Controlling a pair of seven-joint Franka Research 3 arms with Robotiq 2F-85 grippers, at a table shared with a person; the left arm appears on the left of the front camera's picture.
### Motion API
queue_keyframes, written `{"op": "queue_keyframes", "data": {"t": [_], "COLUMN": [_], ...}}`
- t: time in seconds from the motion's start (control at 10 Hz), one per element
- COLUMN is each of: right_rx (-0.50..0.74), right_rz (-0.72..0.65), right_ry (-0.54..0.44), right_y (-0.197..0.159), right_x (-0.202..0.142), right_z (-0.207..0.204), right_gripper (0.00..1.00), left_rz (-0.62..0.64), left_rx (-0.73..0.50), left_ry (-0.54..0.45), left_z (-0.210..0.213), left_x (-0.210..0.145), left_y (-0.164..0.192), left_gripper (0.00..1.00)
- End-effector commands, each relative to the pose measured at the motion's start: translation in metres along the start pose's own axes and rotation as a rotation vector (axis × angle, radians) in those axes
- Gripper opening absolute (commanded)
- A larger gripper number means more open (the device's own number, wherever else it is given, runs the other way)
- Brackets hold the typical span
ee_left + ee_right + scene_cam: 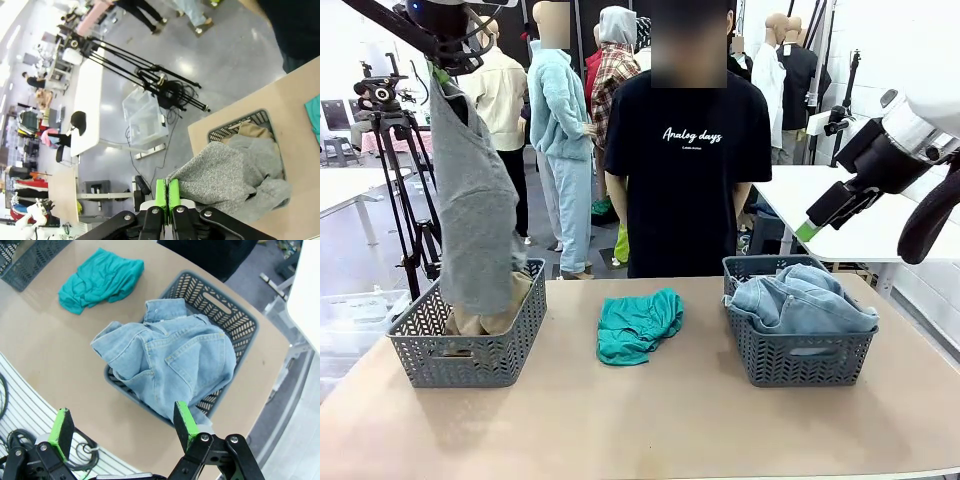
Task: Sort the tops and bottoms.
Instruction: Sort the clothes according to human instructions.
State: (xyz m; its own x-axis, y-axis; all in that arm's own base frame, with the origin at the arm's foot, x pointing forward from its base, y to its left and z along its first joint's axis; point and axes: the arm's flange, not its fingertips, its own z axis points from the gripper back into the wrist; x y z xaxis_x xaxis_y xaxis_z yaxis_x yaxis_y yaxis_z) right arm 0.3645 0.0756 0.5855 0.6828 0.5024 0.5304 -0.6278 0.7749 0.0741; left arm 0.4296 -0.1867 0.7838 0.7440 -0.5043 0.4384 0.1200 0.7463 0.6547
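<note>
Left hand (166,182) clamped on the grey top (475,210), held high. Its hem hangs into the left basket (470,358), onto the tan top (508,303). Right hand (121,410) is wide, holding nothing, up above the right basket (800,362). Jeans (802,298) are heaped there, spilling over the rim. Teal top (638,325) sits mid-worktop (670,425), clear of both baskets with open room around it.

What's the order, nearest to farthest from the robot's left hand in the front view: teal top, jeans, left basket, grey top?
1. grey top: pinched in the shut left hand, hanging down from it at upper left.
2. left basket: straight below the hand, at the table's left end.
3. teal top: loose on the table's middle.
4. jeans: piled in the right basket, far right.
</note>
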Motion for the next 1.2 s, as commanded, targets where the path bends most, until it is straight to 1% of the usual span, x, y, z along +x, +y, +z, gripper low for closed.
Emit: {"op": "queue_keyframes", "data": {"t": [0.0,0.1,0.2,0.3,0.4,0.5,0.6,0.7,0.8,0.9,1.0,1.1], "right_rx": [-0.025,-0.025,-0.025,-0.025,-0.025,-0.025,-0.025,-0.025,-0.025,-0.025,-0.025,-0.025], "right_rz": [-0.013,-0.013,-0.013,-0.013,-0.013,-0.013,-0.013,-0.013,-0.013,-0.013,-0.013,-0.013], "right_ry": [0.007,0.007,0.007,0.007,0.007,0.007,0.007,0.007,0.007,0.007,0.007,0.007], "right_y": [0.001,0.001,0.001,0.001,0.001,0.001,0.001,0.001,0.001,0.001,0.001,0.001], "right_x": [0.0,0.0,0.0,0.0,0.0,0.0,0.0,0.0,0.0,0.0,0.0,0.0], "right_z": [-0.002,-0.002,-0.002,-0.002,-0.002,-0.002,-0.002,-0.002,-0.002,-0.002,-0.002,-0.002], "right_gripper": [1.0,1.0,1.0,1.0,1.0,1.0,1.0,1.0,1.0,1.0,1.0,1.0], "left_rz": [-0.001,-0.009,0.005,-0.02,-0.015,-0.015,0.0,0.015,0.051,0.045,0.057,0.029], "left_rx": [-0.001,0.032,0.017,-0.032,-0.035,-0.087,-0.074,-0.096,-0.16,-0.196,-0.217,-0.151], "left_ry": [-0.001,-0.02,-0.011,-0.009,-0.006,0.016,0.053,0.075,0.101,0.112,0.134,0.124], "left_z": [0.001,-0.014,-0.031,-0.05,-0.07,-0.091,-0.107,-0.12,-0.13,-0.139,-0.135,-0.14], "left_x": [0.0,0.001,0.001,-0.001,-0.004,-0.01,-0.017,-0.024,-0.03,-0.036,-0.036,-0.025], "left_y": [0.0,-0.013,-0.015,-0.015,-0.015,-0.015,-0.014,-0.017,-0.027,-0.037,-0.036,-0.03], "left_gripper": [0.0,0.0,0.0,0.0,0.0,0.0,0.0,0.0,0.0,0.0,0.0,0.0]}}
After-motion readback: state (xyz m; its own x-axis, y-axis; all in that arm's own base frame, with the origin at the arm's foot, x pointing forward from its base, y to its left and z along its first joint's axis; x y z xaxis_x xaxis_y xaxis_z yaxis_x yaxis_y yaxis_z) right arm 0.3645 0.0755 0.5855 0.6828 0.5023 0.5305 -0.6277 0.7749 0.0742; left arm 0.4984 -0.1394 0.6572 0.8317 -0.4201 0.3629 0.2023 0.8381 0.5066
